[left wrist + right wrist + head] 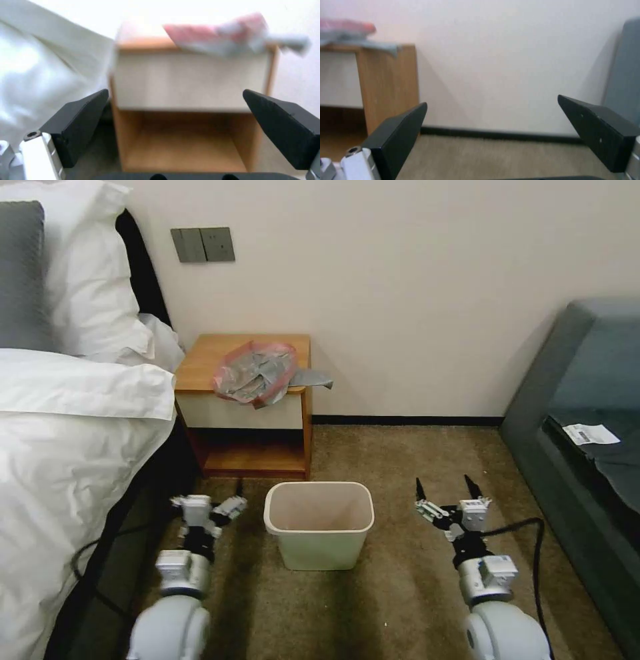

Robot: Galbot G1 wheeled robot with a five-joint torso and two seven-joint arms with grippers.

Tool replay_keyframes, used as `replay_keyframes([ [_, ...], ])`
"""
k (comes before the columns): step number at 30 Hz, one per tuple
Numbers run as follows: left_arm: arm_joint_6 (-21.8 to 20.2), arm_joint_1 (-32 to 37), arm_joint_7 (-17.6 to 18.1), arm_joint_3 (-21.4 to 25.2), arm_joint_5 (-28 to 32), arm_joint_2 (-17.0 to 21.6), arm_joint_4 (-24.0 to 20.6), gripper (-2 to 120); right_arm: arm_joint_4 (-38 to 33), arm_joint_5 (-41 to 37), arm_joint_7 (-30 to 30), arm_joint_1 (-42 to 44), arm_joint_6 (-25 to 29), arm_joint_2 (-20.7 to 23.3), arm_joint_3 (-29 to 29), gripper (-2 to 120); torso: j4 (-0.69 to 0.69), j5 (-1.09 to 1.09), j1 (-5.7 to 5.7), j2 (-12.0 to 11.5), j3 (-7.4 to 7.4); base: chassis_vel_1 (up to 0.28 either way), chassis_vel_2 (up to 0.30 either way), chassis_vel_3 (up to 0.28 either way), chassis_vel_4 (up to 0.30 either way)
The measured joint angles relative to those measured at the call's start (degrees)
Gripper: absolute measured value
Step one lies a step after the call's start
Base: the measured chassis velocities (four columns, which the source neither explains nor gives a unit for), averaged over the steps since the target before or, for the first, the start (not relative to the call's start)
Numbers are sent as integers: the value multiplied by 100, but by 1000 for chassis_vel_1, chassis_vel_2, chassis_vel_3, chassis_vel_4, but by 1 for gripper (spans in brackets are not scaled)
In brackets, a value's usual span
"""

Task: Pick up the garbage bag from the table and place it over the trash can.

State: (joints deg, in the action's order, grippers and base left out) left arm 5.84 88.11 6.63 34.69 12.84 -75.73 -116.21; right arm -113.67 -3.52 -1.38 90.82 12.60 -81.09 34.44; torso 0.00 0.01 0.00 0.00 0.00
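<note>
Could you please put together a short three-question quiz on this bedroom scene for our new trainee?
1. True or false: the garbage bag lies wholly within the nightstand top.
2. The trash can stands: A) on the nightstand's lower shelf, B) on the carpet between the two arms, C) on the bed.
3. How do the fingers of the left gripper and right gripper stand?

Key
1. False: part of it hangs over the front and right edges.
2. B.
3. Both spread open, holding nothing, up in the air on either side of the can.
</note>
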Motion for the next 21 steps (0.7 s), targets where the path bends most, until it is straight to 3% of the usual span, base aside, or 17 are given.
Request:
replay_keyframes([
  [2,78,-8,85,25,167,123,-22,100,-47,-104,175,-22,223,81,-97,100,0,-2,0,0,0,0,0,0,0],
  [10,111,-2,75,33,232,142,-29,100,-319,-152,272,-65,276,59,-332,100,0,-2,0,0,0,0,0,0,0],
  [14,405,261,-744,-6,648,54,-138,100,-384,-410,300,-342,384,83,-714,100,-1,-1,0,0,0,0,0,0,0],
  [21,542,529,-733,-19,473,-71,-258,100,19,-364,154,-1080,386,391,-1212,100,0,-2,0,0,0,0,0,0,0],
])
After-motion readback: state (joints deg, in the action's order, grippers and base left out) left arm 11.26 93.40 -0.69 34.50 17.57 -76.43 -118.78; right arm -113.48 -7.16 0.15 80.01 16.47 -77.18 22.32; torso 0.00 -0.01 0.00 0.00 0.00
